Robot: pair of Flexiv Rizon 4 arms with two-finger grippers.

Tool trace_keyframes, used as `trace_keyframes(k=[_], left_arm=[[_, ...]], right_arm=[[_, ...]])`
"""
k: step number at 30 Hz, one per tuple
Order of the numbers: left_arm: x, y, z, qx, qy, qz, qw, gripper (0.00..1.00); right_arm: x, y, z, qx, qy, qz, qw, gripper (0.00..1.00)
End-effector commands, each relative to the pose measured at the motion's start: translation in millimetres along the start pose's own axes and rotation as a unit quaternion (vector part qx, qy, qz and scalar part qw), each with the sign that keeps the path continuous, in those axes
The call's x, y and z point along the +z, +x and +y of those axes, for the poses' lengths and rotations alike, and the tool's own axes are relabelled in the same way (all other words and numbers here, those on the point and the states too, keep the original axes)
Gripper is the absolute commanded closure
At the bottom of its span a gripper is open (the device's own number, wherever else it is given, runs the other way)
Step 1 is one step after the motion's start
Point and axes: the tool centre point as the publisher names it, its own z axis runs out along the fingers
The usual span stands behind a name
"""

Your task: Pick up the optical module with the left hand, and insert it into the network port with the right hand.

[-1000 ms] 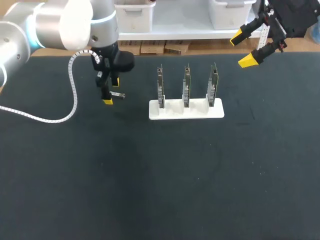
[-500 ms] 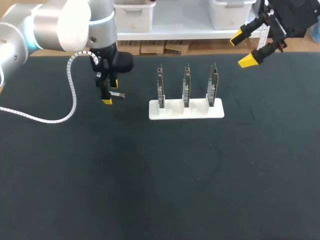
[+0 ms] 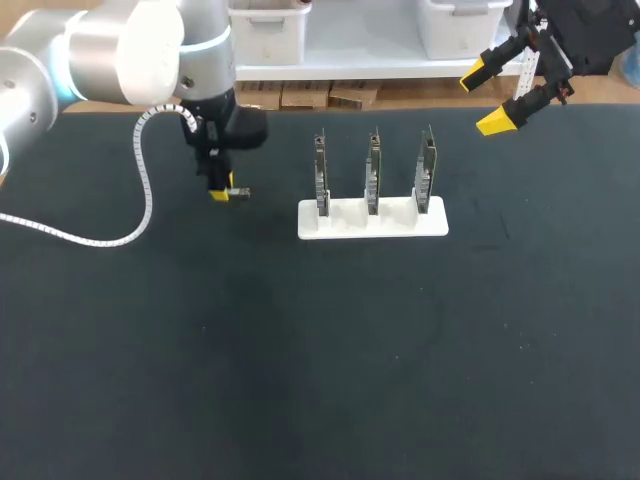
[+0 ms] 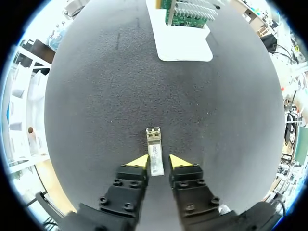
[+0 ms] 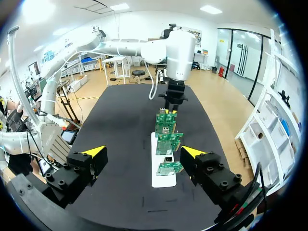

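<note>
The optical module (image 3: 238, 192), a small silver bar, lies flat on the black table left of the rack. In the left wrist view the module (image 4: 155, 149) sits between the yellow tips of my left gripper (image 4: 159, 161). One tip is against it and a thin gap shows at the other. My left gripper (image 3: 220, 192) stands low over the table. Three green circuit boards (image 3: 373, 172) stand upright in a white base (image 3: 340, 222). My right gripper (image 3: 485, 97) hangs open and empty above the table's far right edge. From it, the boards (image 5: 166, 139) lie ahead of the right gripper (image 5: 143, 152).
The white base (image 4: 185, 45) with its boards stands ahead of the left gripper, past bare black mat. A white cable (image 3: 120, 236) from my left arm loops over the table's left part. The wide near half of the table (image 3: 330, 380) holds nothing.
My left gripper's fingers have drawn in from wide open to close around the module and sunk slightly onto it. The right arm has stayed still.
</note>
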Motion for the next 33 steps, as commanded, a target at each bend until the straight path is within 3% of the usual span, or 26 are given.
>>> trace_keyframes(k=[1,4,6,9,10,11,23,24,25,26,27,33], left_arm=[[0.1,1.2,0.4,-0.001,0.000,0.000,1.000,0.78],[-0.1,1.2,0.4,-0.001,0.000,0.000,1.000,0.77],[-0.3,1.1,0.4,-0.002,-0.001,-0.001,1.000,0.66],[-0.5,0.9,0.4,-0.005,-0.001,-0.001,1.000,0.58],[-0.5,1.0,0.8,-0.010,-0.001,0.000,1.000,0.48],[-0.6,1.3,1.4,-0.012,0.000,-0.001,1.000,0.00],[1.3,1.7,2.3,-0.023,-0.003,-0.002,1.000,0.00],[1.9,1.6,2.1,-0.025,-0.003,-0.002,1.000,0.08],[2.6,1.5,1.7,-0.025,-0.005,-0.004,1.000,0.35],[3.4,1.1,1.1,-0.028,-0.007,-0.003,1.000,0.77],[4.2,0.9,0.6,-0.031,-0.007,-0.004,0.999,1.00],[8.7,2.9,-3.4,-0.047,-0.004,-0.006,0.999,1.00]], right_arm=[[-0.1,-0.1,2.7,0.000,0.003,0.001,1.000,0.00],[-0.1,-0.1,2.7,0.000,0.003,0.001,1.000,0.00],[-0.1,-0.1,2.7,0.000,0.003,0.001,1.000,0.00],[-0.1,-0.1,2.7,0.000,0.003,0.001,1.000,0.00],[-0.1,-0.1,2.7,0.000,0.003,0.001,1.000,0.00],[-0.1,-0.1,2.7,0.000,0.003,0.001,1.000,0.00],[-0.1,-0.1,2.7,0.000,0.003,0.001,1.000,0.00],[-0.1,-0.1,2.7,0.000,0.003,0.001,1.000,0.00],[-0.1,-0.1,2.7,0.000,0.003,0.001,1.000,0.00],[-0.1,-0.1,2.7,0.000,0.003,0.001,1.000,0.00],[-0.1,-0.1,2.7,0.000,0.003,0.001,1.000,0.00],[-0.1,-0.1,2.7,0.000,0.003,0.001,1.000,0.00]])
